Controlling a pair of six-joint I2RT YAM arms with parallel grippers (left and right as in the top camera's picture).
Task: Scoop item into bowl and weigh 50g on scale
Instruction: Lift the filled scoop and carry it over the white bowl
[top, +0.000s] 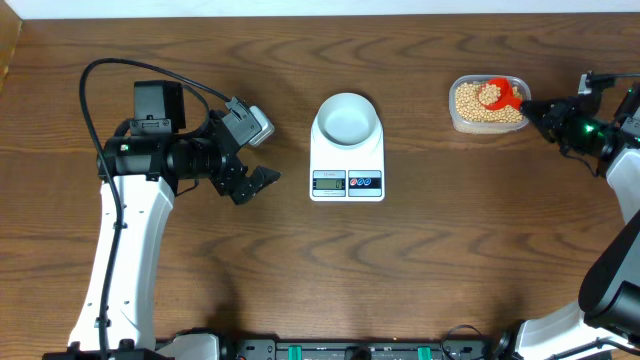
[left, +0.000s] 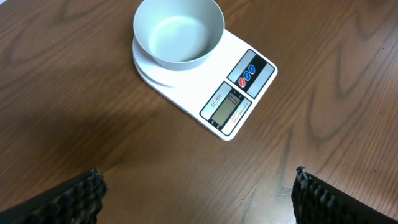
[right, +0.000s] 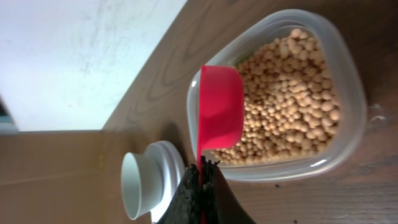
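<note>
Step in hand: scooping; right gripper (right: 200, 176) clamped on red scoop (right: 219, 106) handle, cup over beans (right: 292, 93) in clear container (right: 349, 118). Bowl (top: 347, 117) empty on scale (top: 347, 182). Beside it, left gripper (top: 262, 152) agape, idle. Next, I'd judge: dig, lift level, carry to bowl

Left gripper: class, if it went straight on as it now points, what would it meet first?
Probably the scale, at its display end, before the bowl standing on it, though depth is hard to judge.
</note>
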